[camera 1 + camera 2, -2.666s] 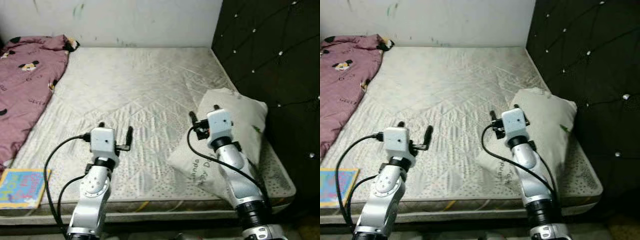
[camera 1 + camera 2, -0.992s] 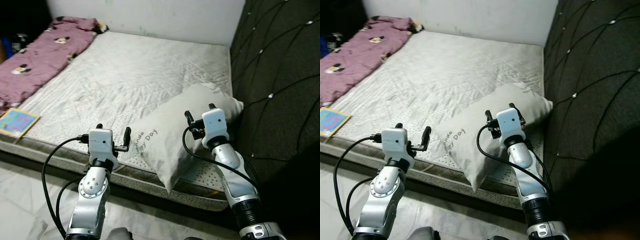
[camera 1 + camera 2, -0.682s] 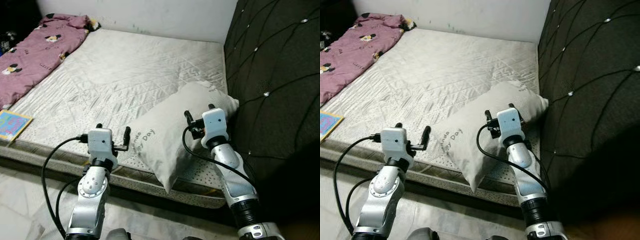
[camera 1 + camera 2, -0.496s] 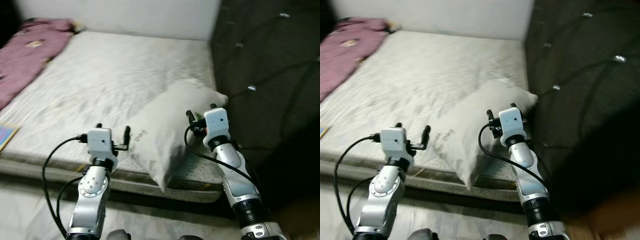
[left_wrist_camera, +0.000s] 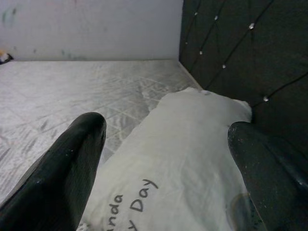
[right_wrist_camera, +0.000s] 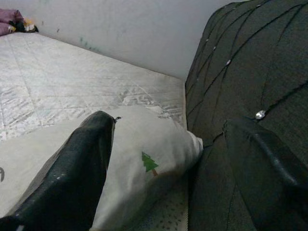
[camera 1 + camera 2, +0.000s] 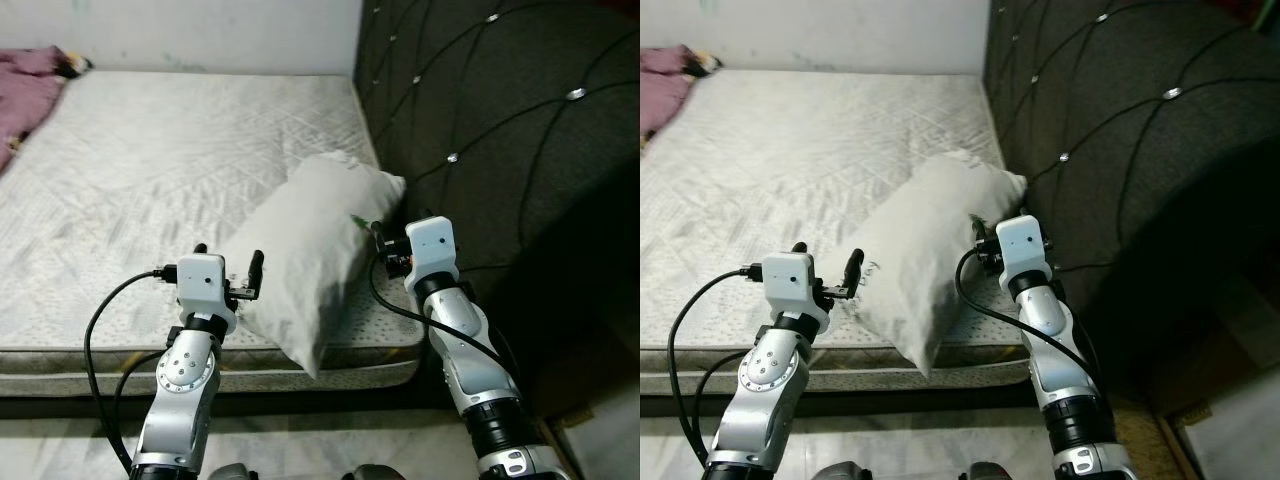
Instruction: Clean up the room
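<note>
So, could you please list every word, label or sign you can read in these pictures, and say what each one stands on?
"nda Day": dark print on the pale grey rectangular pillow lying on the bare quilted mattress, seen between the left gripper's open fingers; the first letters are cut off by the picture's edge.
A small green tree emblem on the same pillow, without words.
In the head views the pillow's print is too small to read.

pink blanket [image 7: 25, 75] cut off, pillow [image 5: 183, 159] lettering cropped
</note>
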Robot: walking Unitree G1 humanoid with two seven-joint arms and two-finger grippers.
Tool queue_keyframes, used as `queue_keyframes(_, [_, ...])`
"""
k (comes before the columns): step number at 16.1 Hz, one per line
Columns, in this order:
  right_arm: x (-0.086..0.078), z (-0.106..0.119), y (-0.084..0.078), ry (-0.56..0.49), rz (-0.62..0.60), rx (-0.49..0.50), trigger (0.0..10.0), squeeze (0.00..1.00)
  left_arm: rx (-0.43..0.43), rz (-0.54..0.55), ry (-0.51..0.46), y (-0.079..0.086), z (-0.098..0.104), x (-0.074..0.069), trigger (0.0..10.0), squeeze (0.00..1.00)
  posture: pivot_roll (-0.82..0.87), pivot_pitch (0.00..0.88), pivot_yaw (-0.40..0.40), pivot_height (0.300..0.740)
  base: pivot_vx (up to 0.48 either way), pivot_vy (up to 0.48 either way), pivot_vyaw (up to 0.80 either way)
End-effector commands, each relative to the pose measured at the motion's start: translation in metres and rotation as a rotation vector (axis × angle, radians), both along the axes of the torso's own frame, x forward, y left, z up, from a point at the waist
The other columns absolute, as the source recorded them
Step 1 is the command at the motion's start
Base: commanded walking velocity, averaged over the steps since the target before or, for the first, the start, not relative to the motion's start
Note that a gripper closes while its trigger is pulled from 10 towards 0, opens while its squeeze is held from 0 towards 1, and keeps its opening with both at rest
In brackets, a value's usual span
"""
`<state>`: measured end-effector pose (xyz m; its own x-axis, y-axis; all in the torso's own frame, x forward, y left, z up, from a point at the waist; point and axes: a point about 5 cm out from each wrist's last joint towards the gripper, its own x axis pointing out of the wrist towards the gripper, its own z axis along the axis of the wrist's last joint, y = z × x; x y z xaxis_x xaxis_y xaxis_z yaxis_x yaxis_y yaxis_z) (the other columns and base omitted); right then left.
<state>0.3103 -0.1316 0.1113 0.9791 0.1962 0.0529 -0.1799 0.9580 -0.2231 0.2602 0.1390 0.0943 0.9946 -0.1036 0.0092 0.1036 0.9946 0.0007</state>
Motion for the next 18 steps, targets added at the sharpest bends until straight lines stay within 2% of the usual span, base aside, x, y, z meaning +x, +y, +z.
queue_keyframes(1, [0.0019,0.0028,0.002,-0.005,0.009,-0.002,10.0,0.0,0.0,-0.011,-0.016,-0.0002,0.0026,-0.0004,10.0,0.0,-0.07,0.0,-0.003,0.74,0.0,0.0,0.0])
queue_keyframes(3, [0.0025,0.0031,0.0017,-0.008,0.009,-0.005,10.0,0.0,0.0,-0.01,-0.014,0.0002,0.0024,-0.0001,10.0,0.0,-0.07,0.0,-0.003,0.74,0.0,0.0,-0.8])
queue_keyframes(6, [0.0031,0.0042,0.0016,-0.015,0.012,-0.009,10.0,0.0,-0.001,-0.02,-0.017,-0.0007,0.0026,0.0,10.0,0.0,-0.07,0.0,-0.001,0.74,0.0,0.0,0.0])
queue_keyframes(12, [0.0024,0.0029,0.0017,-0.012,0.01,-0.009,10.0,0.0,-0.014,-0.04,-0.017,-0.0026,0.0023,-0.0013,10.0,0.0,-0.07,0.0,0.001,0.74,0.301,0.0,0.0])
queue_keyframes(18, [0.0011,0.0016,0.0029,-0.009,0.012,-0.012,10.0,0.0,-0.014,-0.033,-0.009,-0.0012,0.0015,-0.0013,10.0,0.0,-0.07,0.0,0.0,0.74,0.0,0.0,0.0])
